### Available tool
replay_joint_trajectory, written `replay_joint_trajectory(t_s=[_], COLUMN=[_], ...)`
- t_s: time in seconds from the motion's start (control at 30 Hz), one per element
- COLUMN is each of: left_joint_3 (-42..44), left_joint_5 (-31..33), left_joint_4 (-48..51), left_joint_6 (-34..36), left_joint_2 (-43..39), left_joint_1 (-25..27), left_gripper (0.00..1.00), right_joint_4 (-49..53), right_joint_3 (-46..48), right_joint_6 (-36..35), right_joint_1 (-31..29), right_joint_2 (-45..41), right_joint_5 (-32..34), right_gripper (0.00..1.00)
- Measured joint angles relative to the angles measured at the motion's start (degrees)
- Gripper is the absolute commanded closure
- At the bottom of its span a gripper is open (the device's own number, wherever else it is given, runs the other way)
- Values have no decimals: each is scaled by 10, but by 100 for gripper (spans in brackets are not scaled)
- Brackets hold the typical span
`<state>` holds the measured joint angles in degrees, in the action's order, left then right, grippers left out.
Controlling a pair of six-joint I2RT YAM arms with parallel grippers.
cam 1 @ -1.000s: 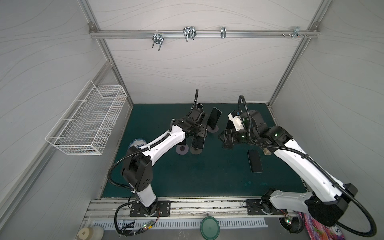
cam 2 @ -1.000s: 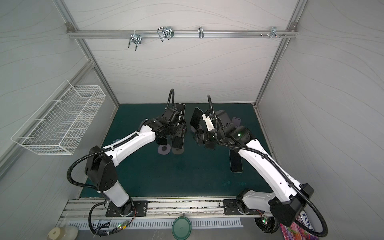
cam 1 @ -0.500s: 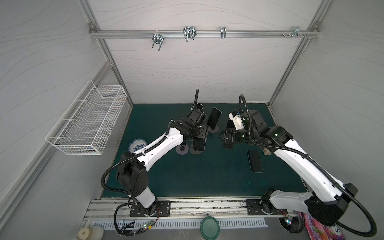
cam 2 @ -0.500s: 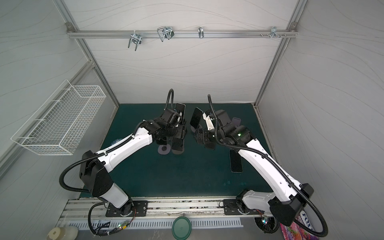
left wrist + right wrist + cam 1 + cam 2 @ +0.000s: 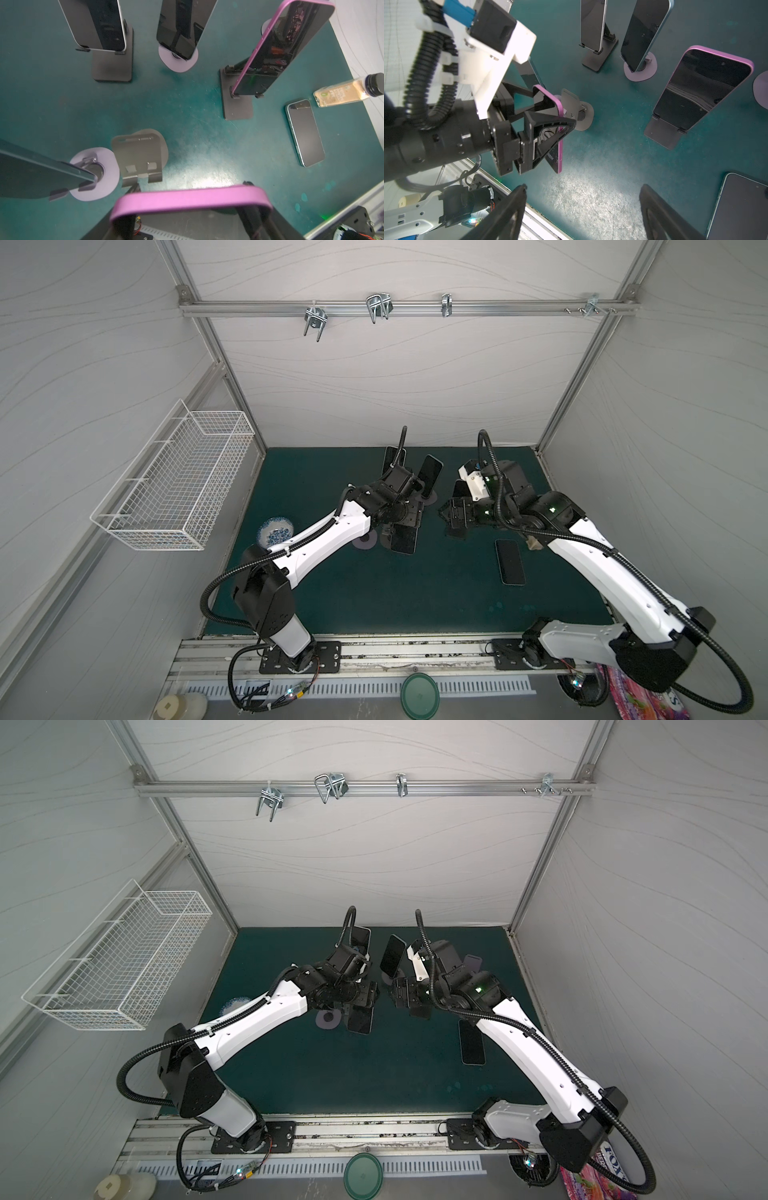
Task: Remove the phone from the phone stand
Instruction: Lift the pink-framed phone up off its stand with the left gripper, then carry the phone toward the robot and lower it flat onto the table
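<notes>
Over the last second the left arm has been drawn back toward its base rail, and the magenta-edged, dark-screened phone (image 5: 559, 133) has been carried a little nearer the front of the dark green mat (image 5: 374, 593); the right arm has not been moved. The phone is clamped near its upper end by the left gripper (image 5: 557, 112), whose jaws are closed firmly on it. It is held tilted in the air, apart from the empty grey bent-metal stand with two small lip tabs (image 5: 139, 153) just behind it. The right gripper (image 5: 583, 207) is spread wide with nothing between its fingers. From this the removal itself is judged to be done, the stand being left bare; only a setting-down is thought to remain, perhaps flat on the mat like the pale-rimmed phone (image 5: 510, 562) already laid there
</notes>
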<state>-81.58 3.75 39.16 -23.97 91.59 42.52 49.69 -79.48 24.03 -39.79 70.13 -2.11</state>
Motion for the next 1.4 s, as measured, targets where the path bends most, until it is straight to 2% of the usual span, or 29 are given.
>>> replay_joint_trajectory(t_s=[0.33, 0.67, 0.9, 1.13, 1.4], left_joint_3=[3, 55, 60, 50, -21], left_joint_5=[-12, -21, -30, -46, -69], left_joint_4=[9, 8, -6, -27, -33], left_joint_6=[-21, -50, -74, -104, -132], left_joint_2=[-3, -23, -16, 50, 152], left_joint_1=[18, 41, 68, 95, 114], left_gripper=[50, 51, 52, 52, 53], right_joint_4=[10, 15, 21, 29, 35], right_joint_3=[28, 96, 136, 151, 153], right_joint_6=[1, 3, 11, 13, 10], right_joint_1=[6, 33, 59, 82, 112], right_joint_2=[-14, -37, -61, -120, -148], right_joint_5=[7, -4, -12, 13, 26], right_gripper=[14, 14, 15, 16, 16])
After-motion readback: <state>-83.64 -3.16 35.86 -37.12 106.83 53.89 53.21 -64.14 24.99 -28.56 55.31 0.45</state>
